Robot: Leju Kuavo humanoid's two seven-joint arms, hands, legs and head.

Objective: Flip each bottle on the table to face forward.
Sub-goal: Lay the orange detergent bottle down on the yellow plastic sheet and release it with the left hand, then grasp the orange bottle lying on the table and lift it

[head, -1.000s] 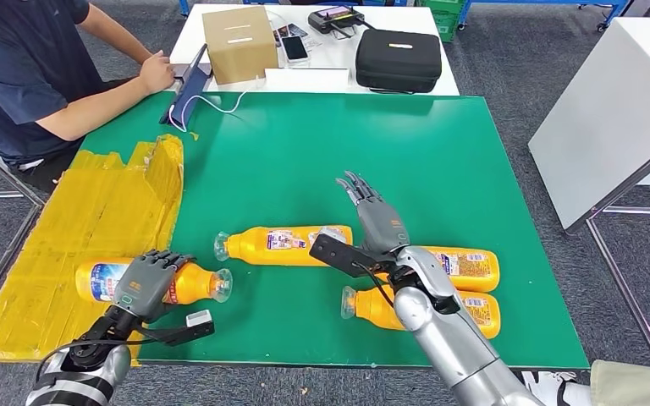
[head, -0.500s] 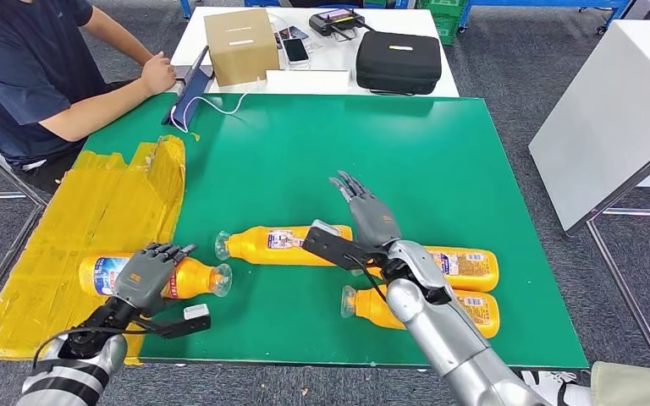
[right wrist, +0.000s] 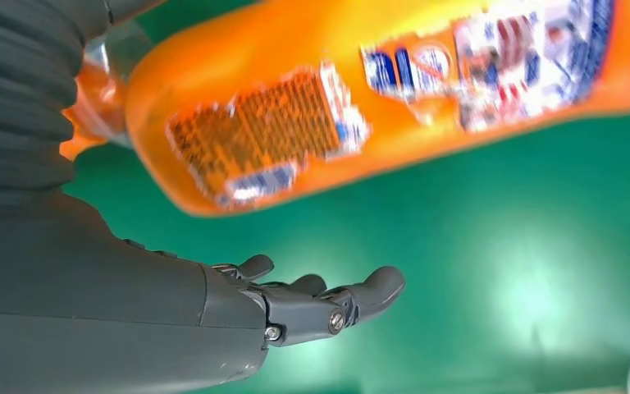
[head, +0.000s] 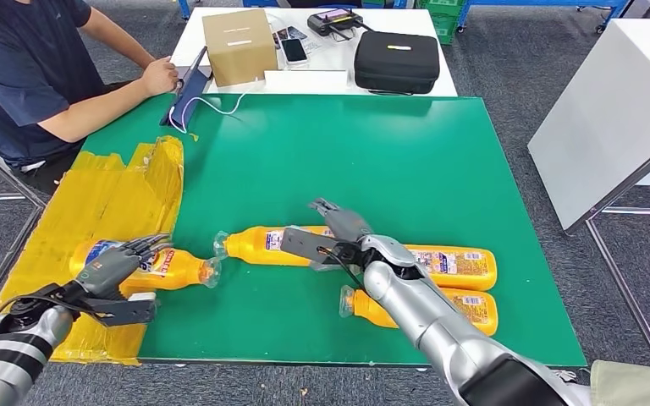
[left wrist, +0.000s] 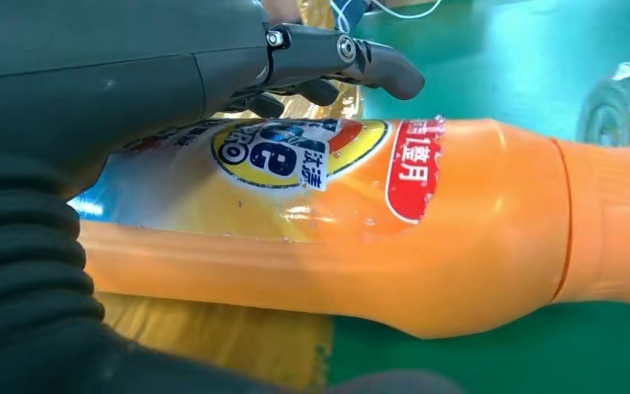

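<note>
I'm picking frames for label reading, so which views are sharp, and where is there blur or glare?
Head view: evenly lit and sharp, though bottle labels are too small to read. Left wrist view: the orange bottle under the left hand is crisp, its label legible. Right wrist view: the bottle above the right hand is smeared by blur, its print unreadable, with a pale glare patch on the green mat.

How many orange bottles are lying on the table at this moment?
4. One at the yellow sheet's edge under the left hand; one mid-mat by the right hand; two stacked rows right, behind and in front of the forearm.
</note>
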